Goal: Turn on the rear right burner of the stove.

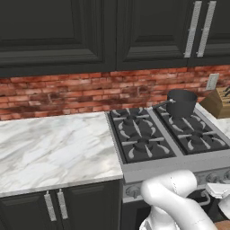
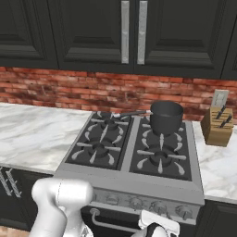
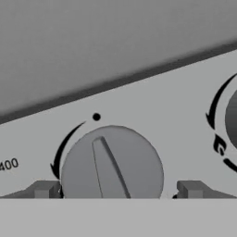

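Observation:
The stove (image 1: 173, 165) (image 2: 132, 184) is a steel gas range with two black grates. Its rear right burner is mostly covered by a dark grey saucepan (image 1: 181, 103) (image 2: 166, 116); only the grate prongs (image 2: 157, 134) around it show. In the hand view my gripper (image 3: 118, 189) is open, close up to the front panel. Its fingertips (image 3: 44, 189) stand on either side of a round silver knob (image 3: 111, 162) whose ridge points up and slightly left, toward a black dot (image 3: 96, 116). The left tip is near the knob's edge; the right one stands apart.
A second knob (image 3: 231, 118) shows at the right edge of the hand view. A wooden knife block (image 1: 218, 101) (image 2: 218, 125) stands right of the stove. Marble counter (image 1: 54, 148) lies to the left. The oven's bar handle (image 2: 109, 223) runs below the knobs.

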Available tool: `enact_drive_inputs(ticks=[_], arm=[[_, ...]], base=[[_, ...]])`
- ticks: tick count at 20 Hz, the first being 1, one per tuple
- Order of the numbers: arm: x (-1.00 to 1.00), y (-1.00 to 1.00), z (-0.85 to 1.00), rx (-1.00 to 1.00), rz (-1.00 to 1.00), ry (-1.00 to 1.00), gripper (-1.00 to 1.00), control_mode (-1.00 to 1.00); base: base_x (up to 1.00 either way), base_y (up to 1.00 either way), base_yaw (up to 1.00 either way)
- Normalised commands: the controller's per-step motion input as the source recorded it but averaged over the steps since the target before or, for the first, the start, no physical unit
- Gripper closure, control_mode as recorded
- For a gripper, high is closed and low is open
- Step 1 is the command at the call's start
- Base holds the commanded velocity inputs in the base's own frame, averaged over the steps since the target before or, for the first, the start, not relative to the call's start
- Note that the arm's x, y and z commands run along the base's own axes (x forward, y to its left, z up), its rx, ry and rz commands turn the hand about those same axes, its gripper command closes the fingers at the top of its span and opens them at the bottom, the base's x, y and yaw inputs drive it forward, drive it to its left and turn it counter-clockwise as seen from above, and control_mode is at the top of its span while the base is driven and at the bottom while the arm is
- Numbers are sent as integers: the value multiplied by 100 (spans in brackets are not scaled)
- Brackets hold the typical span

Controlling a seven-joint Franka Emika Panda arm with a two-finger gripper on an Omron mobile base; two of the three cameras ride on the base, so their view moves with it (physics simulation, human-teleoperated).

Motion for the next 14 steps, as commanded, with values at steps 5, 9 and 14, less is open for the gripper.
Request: enact_drive_inputs(ticks=[5,9,14], arm=[[22,-5,-15,5,0,0,100,-100],[19,0,-2,1,0,1,100,-100],[4,0,0,0,0,4,100,-100]], base=[[0,0,0],[0,0,0],[0,0,0]])
